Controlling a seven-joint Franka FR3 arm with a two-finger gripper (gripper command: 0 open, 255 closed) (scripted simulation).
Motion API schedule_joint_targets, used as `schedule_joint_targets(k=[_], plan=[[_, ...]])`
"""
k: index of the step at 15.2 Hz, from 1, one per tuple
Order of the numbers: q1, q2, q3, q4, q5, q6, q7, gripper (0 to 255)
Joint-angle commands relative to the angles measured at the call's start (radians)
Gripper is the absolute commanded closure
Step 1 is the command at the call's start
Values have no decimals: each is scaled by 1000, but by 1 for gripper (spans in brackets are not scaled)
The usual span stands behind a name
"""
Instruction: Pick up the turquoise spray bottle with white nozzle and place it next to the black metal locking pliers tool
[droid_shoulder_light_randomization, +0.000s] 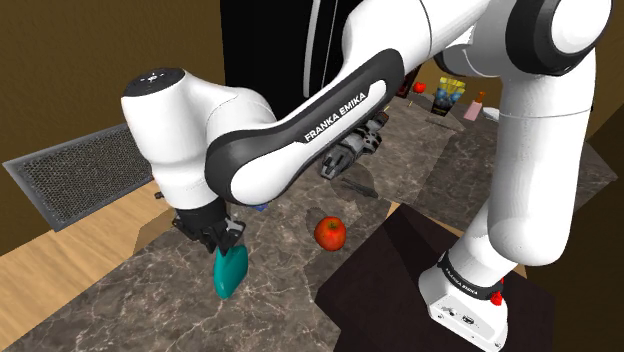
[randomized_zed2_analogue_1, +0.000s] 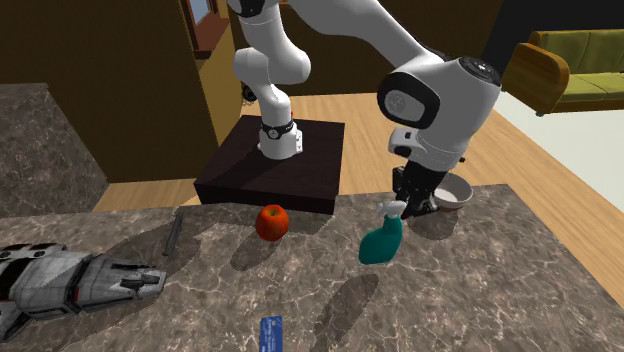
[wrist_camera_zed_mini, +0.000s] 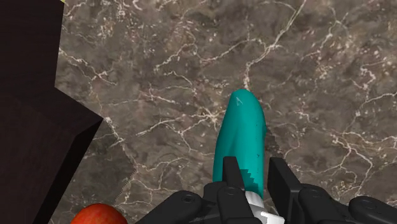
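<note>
The gripper is clenched on the spray bottle. Its two black fingers press the bottle's neck from either side, just below the white nozzle. The teal body hangs down from the fingers at a tilt, with the nozzle end higher than the base. I cannot tell whether the base touches the counter, which is brown stone with pale veins.

The apple is red and sits on the counter, and the rest is placed from it. The bottle is near the apple without touching it, to the apple's left in the shoulder view and to its right in the second exterior view. The pliers lie on the apple's other side from the bottle, apart from both. They look thin and dark, and in the shoulder view the arm partly covers a grey model spaceship beyond them. The dark stand rises just behind the apple in the second exterior view.

The pliers lie between the apple and the spaceship. A small blue thing lies on the counter on the near side of the apple in the second exterior view. In that view a white bowl sits beyond the bottle from the apple, partly hidden by the gripper.
</note>
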Motion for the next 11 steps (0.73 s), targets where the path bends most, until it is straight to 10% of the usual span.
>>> schedule_joint_targets(k=[1,11], plan=[[-6,-13,8,12,13,-21,-10,255],[-34,-83,46,67,79,-122,-55,255]])
